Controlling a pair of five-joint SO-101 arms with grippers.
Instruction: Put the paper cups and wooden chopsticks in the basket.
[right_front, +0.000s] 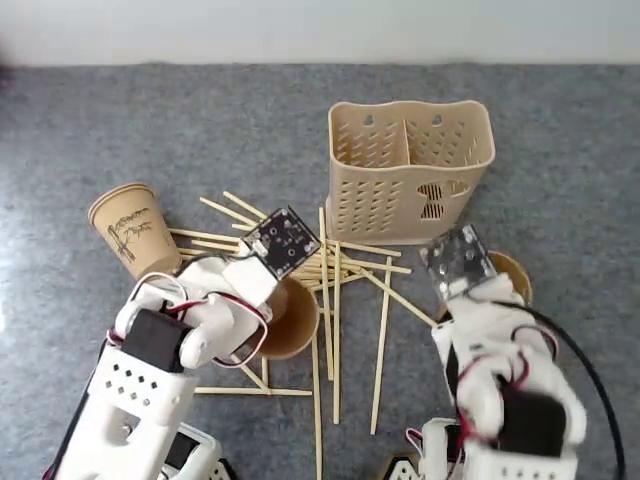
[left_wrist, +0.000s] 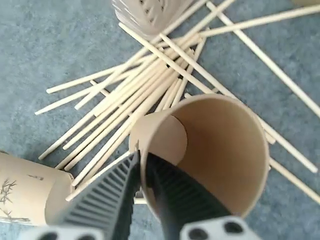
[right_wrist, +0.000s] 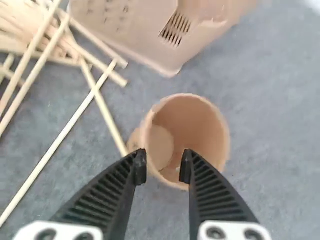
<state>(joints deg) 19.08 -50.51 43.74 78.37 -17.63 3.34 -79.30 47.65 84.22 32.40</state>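
Cups first, judging by both arms. Left pincer (left_wrist: 143, 161) closed on the wall of the middle cup (left_wrist: 220, 150), one finger inside the mouth, one outside: a rim pinch, likely chosen to spare the soft paper from a crushing squeeze across the body. Middle cup tipped over the chopsticks (left_wrist: 140, 90) near the middle of the table (right_front: 560, 130); lifted or resting on them, cannot tell. Right pincer (right_wrist: 162, 167) open, fingertips apart at the rim of the third cup (right_wrist: 195, 125), contact not to be made out; probably opening to let go of that cup. Third cup seemingly upright toward the right edge, near the right corner of the basket (right_front: 385, 205). Printed cup (right_front: 135, 232) toward the left edge, well apart from the basket, held by neither arm. Basket toward the far edge, two compartments open upward, nothing to be seen in either, so none of the task done yet.

Chopsticks fanned between the two arms, the thickest bunch reaching up to the basket's front wall, a few strays pointing at the near edge. Bare table behind the basket and to its right; crowded ground in front. Best to raise the middle cup well over the sticks before swinging toward the far edge, to avoid scattering them. Best also to send one arm at a time to the basket: light-looking, easily shoved or tipped by a knock on the rim.
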